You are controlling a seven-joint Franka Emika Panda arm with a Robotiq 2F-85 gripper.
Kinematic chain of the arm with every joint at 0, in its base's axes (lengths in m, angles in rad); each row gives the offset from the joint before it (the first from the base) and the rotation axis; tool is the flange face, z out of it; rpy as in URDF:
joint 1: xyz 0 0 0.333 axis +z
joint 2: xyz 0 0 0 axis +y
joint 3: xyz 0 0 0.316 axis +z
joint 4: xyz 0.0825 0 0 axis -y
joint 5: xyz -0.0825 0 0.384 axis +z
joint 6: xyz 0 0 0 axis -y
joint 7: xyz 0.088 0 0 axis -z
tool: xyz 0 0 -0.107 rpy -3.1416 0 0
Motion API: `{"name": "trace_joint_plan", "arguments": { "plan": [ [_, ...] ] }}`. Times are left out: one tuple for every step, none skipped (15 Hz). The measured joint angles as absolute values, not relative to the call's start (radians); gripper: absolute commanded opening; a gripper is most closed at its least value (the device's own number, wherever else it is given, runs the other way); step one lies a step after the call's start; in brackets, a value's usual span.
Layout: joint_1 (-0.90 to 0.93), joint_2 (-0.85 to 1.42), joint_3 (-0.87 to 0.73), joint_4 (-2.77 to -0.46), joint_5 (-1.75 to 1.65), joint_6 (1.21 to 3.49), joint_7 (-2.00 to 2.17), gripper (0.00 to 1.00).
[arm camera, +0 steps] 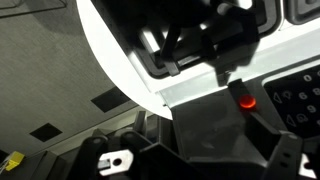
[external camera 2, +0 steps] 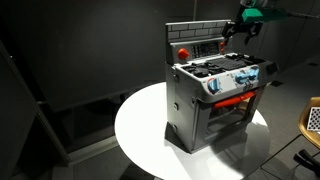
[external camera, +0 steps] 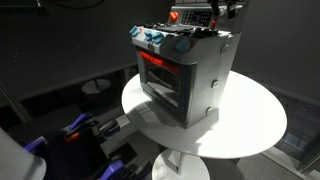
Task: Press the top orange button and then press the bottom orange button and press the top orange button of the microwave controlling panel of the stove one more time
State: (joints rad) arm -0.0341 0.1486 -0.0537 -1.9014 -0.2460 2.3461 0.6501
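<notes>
Stove [external camera: 185, 75] on round bench [external camera: 250, 130], bare rim all round. Jaws up at microwave controlling panel [external camera 2: 212, 46], tip just off 1 red-orange button [arm camera: 245, 100]; spread unreadable, blurred.

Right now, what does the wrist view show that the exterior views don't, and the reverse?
Wrist only: a close-up of a red-orange button on the microwave controlling panel, just off the tip of the gripper; contact unclear. Exterior only: the whole stove, its blue-and-red knobs, the red-orange oven door handle, and the full round table. Both: the gripper at the panel and the white table edge. Whether the gripper is open or shut is unreadable in any view.
</notes>
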Motion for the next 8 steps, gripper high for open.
{"name": "trace_joint_plan", "arguments": {
  "plan": [
    [-0.034, 0.145, -0.054, -1.901, -0.235, 2.334, 0.642, 1.0],
    [-0.033, 0.142, -0.054, -1.901, -0.225, 2.316, 0.636, 1.0],
    [-0.032, 0.138, -0.054, -1.901, -0.219, 2.297, 0.631, 1.0],
    [-0.031, 0.134, -0.054, -1.901, -0.215, 2.279, 0.627, 1.0],
    [-0.03, 0.132, -0.054, -1.901, -0.213, 2.264, 0.627, 1.0],
    [-0.029, 0.131, -0.054, -1.901, -0.213, 2.254, 0.626, 1.0],
    [-0.028, 0.131, -0.054, -1.901, -0.213, 2.245, 0.626, 1.0],
    [-0.028, 0.131, -0.054, -1.901, -0.213, 2.239, 0.626, 1.0]
  ]
}}
